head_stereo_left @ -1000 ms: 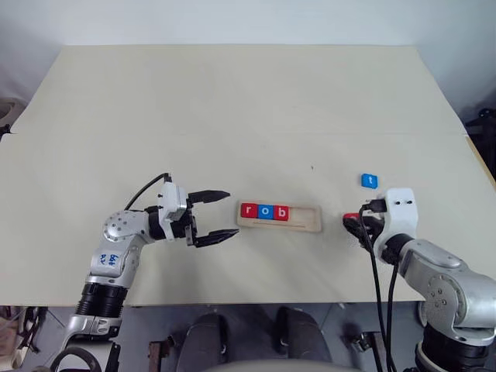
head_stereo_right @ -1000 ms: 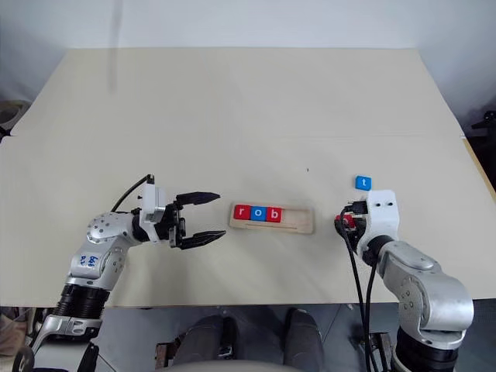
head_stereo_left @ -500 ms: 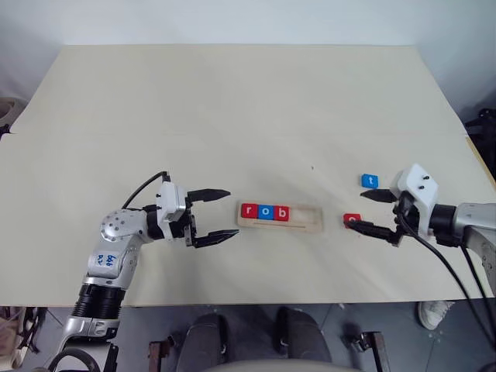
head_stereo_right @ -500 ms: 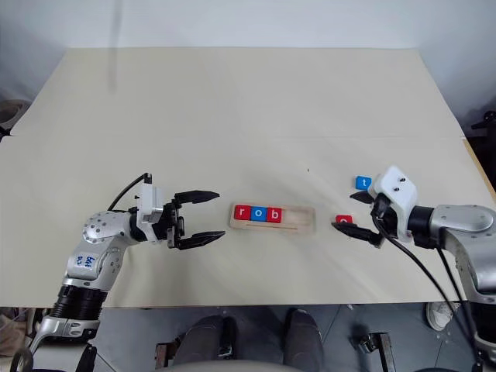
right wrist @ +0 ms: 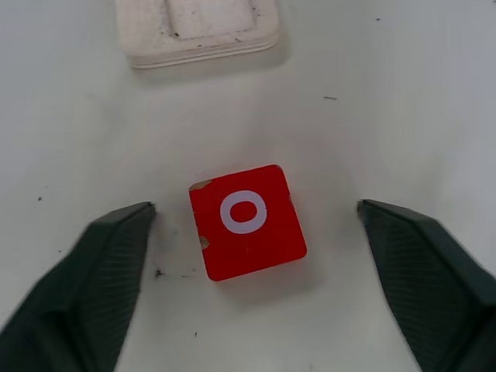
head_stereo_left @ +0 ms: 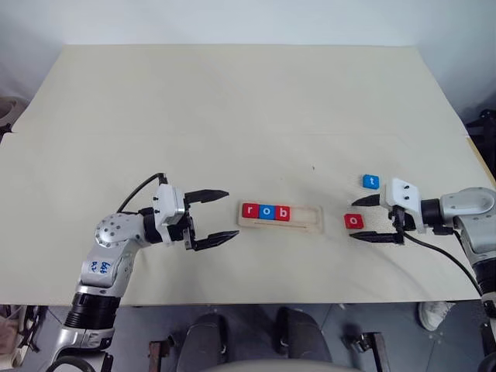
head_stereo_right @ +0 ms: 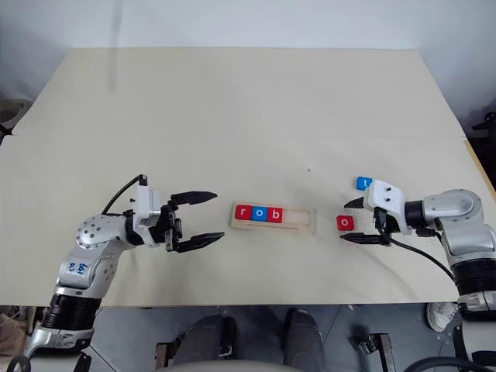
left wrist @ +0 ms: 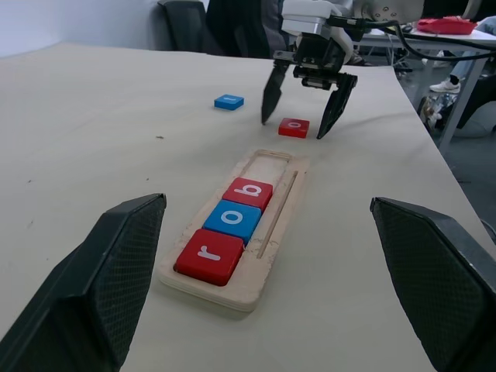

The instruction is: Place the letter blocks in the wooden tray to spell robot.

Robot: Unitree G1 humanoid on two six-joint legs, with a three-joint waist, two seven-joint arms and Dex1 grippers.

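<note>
The wooden tray (head_stereo_left: 308, 218) lies in the middle of the table, with a red r (head_stereo_left: 249, 210), a blue o (head_stereo_left: 266, 211) and a red b (head_stereo_left: 282, 212) filling its left part. A loose red o block (head_stereo_left: 354, 221) rests flat on the table to the tray's right, and a blue t block (head_stereo_left: 370, 181) sits beyond it. My right gripper (head_stereo_left: 351, 220) is open, low over the table, one finger on each side of the red o (right wrist: 246, 221) without touching it. My left gripper (head_stereo_left: 232, 212) hangs open and empty left of the tray.
The tray's right end (left wrist: 275, 164) is bare wood. The tabletop (head_stereo_left: 232, 108) is wide and pale, with its front edge close behind both arms. A black cable (head_stereo_left: 442, 260) trails from my right wrist.
My right gripper has swung out to the right and turned from standing over the red o to pointing at it from the right, fingers spread around it. The left gripper has barely moved.
</note>
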